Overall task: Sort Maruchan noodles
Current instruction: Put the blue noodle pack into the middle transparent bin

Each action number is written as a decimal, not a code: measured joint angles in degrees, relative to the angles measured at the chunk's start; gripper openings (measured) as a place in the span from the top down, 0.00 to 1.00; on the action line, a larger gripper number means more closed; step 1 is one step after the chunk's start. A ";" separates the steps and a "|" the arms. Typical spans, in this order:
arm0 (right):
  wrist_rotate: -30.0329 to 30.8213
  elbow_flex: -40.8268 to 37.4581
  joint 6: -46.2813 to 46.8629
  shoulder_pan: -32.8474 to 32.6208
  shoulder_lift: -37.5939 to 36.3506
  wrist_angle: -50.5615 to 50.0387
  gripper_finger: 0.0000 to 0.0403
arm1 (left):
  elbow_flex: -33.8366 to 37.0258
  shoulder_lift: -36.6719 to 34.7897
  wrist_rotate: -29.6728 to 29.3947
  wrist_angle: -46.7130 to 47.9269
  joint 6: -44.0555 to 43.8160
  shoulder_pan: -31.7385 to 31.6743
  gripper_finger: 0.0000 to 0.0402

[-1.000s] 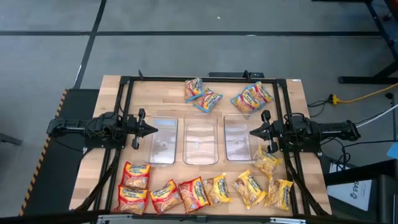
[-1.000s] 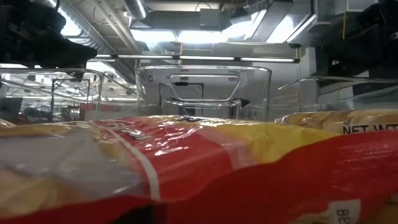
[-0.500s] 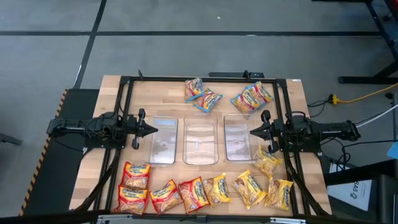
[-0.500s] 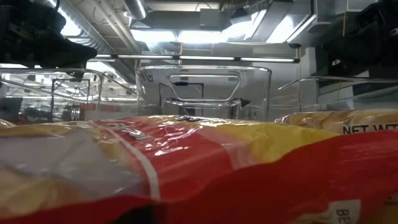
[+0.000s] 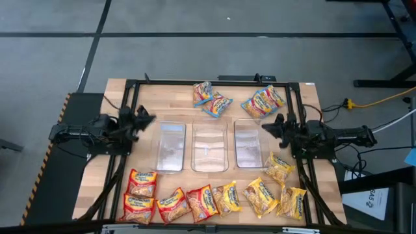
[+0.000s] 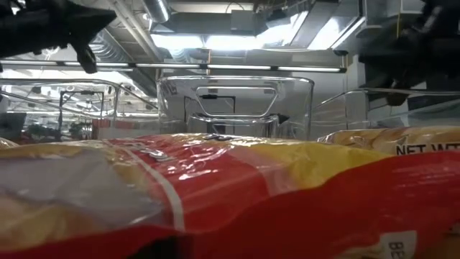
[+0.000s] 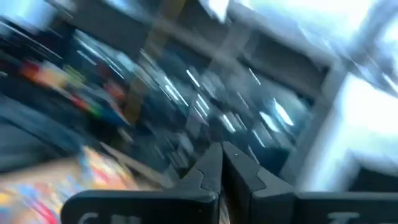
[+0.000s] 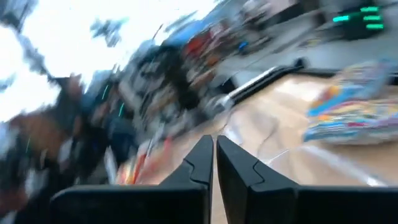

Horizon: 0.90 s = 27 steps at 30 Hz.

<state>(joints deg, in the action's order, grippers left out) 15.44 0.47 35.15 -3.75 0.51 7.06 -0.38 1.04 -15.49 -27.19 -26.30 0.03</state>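
Note:
Maruchan noodle packets lie flat on the wooden table. Blue-trimmed ones (image 5: pixel 203 93), (image 5: pixel 218 104), (image 5: pixel 263 102) lie by the far edge, red-orange ones (image 5: pixel 142 183), (image 5: pixel 203 203) along the near left, and yellow ones (image 5: pixel 260 197), (image 5: pixel 278 169) at the near right. A red-orange packet (image 6: pixel 215 194) fills the low view. My left gripper (image 5: pixel 148 119) (image 7: pixel 222 158) hangs shut left of the tubs. My right gripper (image 5: pixel 265 128) (image 8: pixel 214 146) hangs shut right of them. Neither holds anything.
Three clear rectangular tubs (image 5: pixel 170 146), (image 5: pixel 209 146), (image 5: pixel 248 144) stand side by side mid-table between the arms. A black frame (image 5: pixel 214 82) runs around the table's edges. Bare wood lies between the tubs and the near row of packets.
Both arms have started to move, and their wrist views are smeared. My left gripper has drawn back toward the table's left edge, swung toward the far side and risen. My right gripper has shifted slightly toward the far edge. Both stay shut. No packet has moved.

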 joint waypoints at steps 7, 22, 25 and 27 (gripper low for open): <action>12.67 0.00 -0.23 0.02 0.00 3.54 0.95 | -0.91 -0.31 -20.93 -4.54 8.89 -0.02 1.00; 13.28 0.00 3.45 0.02 -0.02 6.62 0.95 | -24.97 12.81 -5.30 1.27 25.21 -3.55 1.00; 14.14 0.00 3.40 0.02 -0.01 6.19 0.95 | -36.92 24.02 -7.52 19.47 30.91 -4.73 1.00; 14.10 0.00 3.40 0.02 0.00 5.95 0.95 | -44.09 31.82 -10.51 31.73 31.42 -6.27 1.00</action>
<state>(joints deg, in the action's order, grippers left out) 29.54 0.47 38.54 -3.73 0.51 13.01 -44.47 32.86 -26.00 4.54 5.12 -6.24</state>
